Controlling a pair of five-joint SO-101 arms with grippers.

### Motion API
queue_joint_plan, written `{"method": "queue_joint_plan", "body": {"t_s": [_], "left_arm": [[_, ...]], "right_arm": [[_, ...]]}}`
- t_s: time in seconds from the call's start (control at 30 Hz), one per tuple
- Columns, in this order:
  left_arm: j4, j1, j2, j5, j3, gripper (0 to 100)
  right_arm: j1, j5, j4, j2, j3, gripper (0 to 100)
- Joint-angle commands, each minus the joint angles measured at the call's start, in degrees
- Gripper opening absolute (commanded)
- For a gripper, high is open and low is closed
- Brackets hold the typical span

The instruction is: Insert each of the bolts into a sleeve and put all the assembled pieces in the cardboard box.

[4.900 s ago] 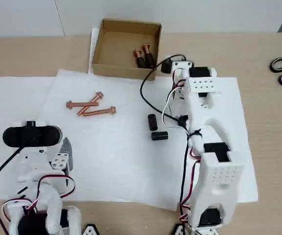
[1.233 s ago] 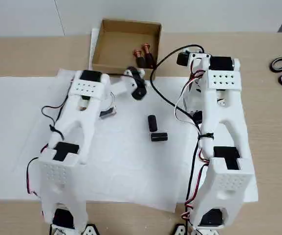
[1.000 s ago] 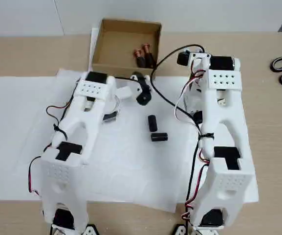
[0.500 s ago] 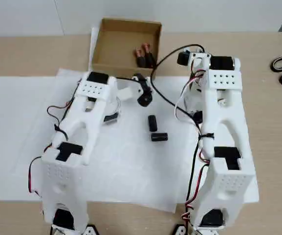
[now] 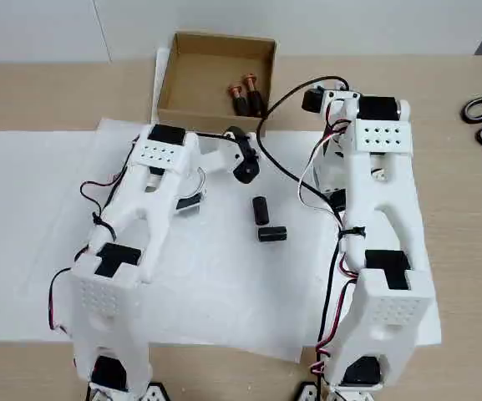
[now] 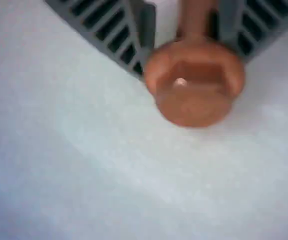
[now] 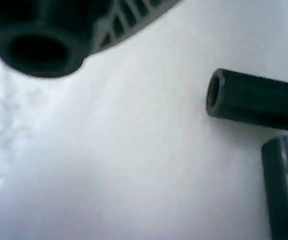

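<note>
Two halves held: my left tool clamps a bolt by its shank; my right tool pinches a sleeve, bore open, probably rightward in the high frame.

Left wrist camera, as I read it from my console. My left gripper holds a copper-coloured flanged hex-head metal bolt. The bolt's head faces the lens and its shank runs back between two dark grey ribbed plastic fingers. Taking the head as dial centre, one finger lies toward ten o'clock and the other toward one o'clock. A sliver of white separates the shank from the ten o'clock finger. A white matte sheet spreads behind, from three round to nine o'clock. I cannot tell whether the head touches it.
</note>
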Motion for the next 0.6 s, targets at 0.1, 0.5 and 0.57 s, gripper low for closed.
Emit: {"method": "queue_joint_plan", "body": {"t_s": [0.1, 0.5, 0.57], "left_arm": [[1.1, 1.2, -0.1, 0.2, 2.6, 1], [7.6, 4.9, -0.7, 6.0, -3.2, 1], [10.5, 4.7, -0.7, 6.9, -6.5, 1]], "right_arm": [[0.2, 0.2, 1.3, -4.6, -2.4, 0.4], [0.5, 0.3, 1.3, -4.7, -2.4, 0.4], [0.6, 0.4, 1.3, -4.7, -2.4, 0.4]]}}
